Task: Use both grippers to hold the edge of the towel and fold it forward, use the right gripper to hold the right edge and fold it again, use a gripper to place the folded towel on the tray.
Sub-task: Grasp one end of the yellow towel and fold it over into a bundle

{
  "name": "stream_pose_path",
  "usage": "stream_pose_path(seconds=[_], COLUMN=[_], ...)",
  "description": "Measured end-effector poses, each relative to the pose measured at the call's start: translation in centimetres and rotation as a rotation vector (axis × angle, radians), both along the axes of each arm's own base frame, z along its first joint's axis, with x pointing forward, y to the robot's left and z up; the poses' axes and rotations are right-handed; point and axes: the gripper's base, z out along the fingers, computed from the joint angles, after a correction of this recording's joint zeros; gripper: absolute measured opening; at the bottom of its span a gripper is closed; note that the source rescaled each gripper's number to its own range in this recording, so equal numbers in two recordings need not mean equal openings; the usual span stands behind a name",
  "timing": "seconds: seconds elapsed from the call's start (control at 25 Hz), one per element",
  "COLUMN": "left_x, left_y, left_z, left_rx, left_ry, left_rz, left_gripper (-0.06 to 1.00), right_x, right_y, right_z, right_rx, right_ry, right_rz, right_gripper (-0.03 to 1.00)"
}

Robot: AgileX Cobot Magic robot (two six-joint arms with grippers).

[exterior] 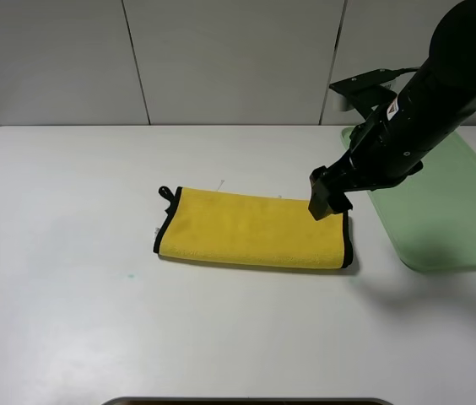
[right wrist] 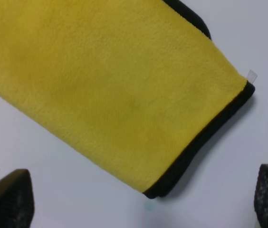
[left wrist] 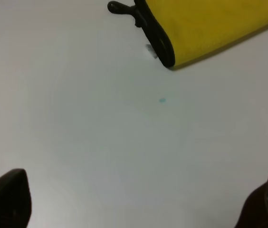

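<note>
Bench: white. A small teal speck sits nearest, in front of the towel's left end.

Left gripper: seen only from its own wrist camera. Its fingers are spread wide with bare bench between them and nothing held. It is off the towel's left end, well apart from the cloth.

Towel: lies flat on the bench, folded into a long strip, yellow side up. The black edge of the towel runs down the left end and again down the right end. The corner loop sticks out from the far left corner. A tiny white tag shows at the right end.

Right gripper: over the towel's right end, at its near corner. The fingers are wide apart, the right edge lies below between them, and nothing is gripped. It does not touch the cloth.

Tray: pale green, just right of the towel, not touching it. The right arm crosses its far left corner.

Wall: pale panels, beyond the towel.
</note>
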Motion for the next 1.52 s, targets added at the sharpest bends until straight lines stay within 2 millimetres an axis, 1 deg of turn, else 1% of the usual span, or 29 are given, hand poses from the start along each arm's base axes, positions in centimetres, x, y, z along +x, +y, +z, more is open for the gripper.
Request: stream_pose_path(seconds=[0.12,0.24,0.36,0.52,0.72,0.88,1.04,1.28,1.52], left_x=[-2.0,-3.2,-4.1,-4.8,-4.9,-5.2,-5.2,-4.8,-4.7], left_y=[1.3,2.0,2.4,2.8,2.9,3.1,3.3,3.9,4.1], left_z=[-0.8,-1.8,-2.9,-3.0,-3.0,-3.5,-3.2,-3.1,-3.0], left_rx=[-0.059,-0.112,-0.141,-0.174,-0.182,-0.149,-0.142,-0.083,-0.123], left_ry=[-0.026,-0.028,-0.018,-0.053,-0.062,-0.012,-0.031,-0.071,-0.059], left_rz=[0.036,0.065,0.069,0.068,0.068,0.076,0.086,0.134,0.196], left_gripper=[0.99,0.99,0.98,0.92,0.91,0.91,0.91,0.91,0.91], right_x=[0.0,0.0,0.0,0.0,0.0,0.0,0.0,-0.1,-0.1], right_y=[0.0,0.0,0.0,0.0,0.0,0.0,0.0,0.1,0.1], right_z=[0.0,0.0,0.0,0.0,0.0,0.0,0.0,0.0,0.0], right_rx=[0.001,0.001,0.001,0.001,0.004,0.003,0.007,0.018,0.02], right_ry=[0.0,0.0,0.0,0.001,0.002,0.003,0.005,0.01,0.012], right_rz=[0.0,0.0,0.0,-0.001,-0.002,-0.002,-0.004,-0.011,-0.013], right_gripper=[1.0,1.0,1.0,1.0,1.0,1.0,1.0,1.0,1.0])
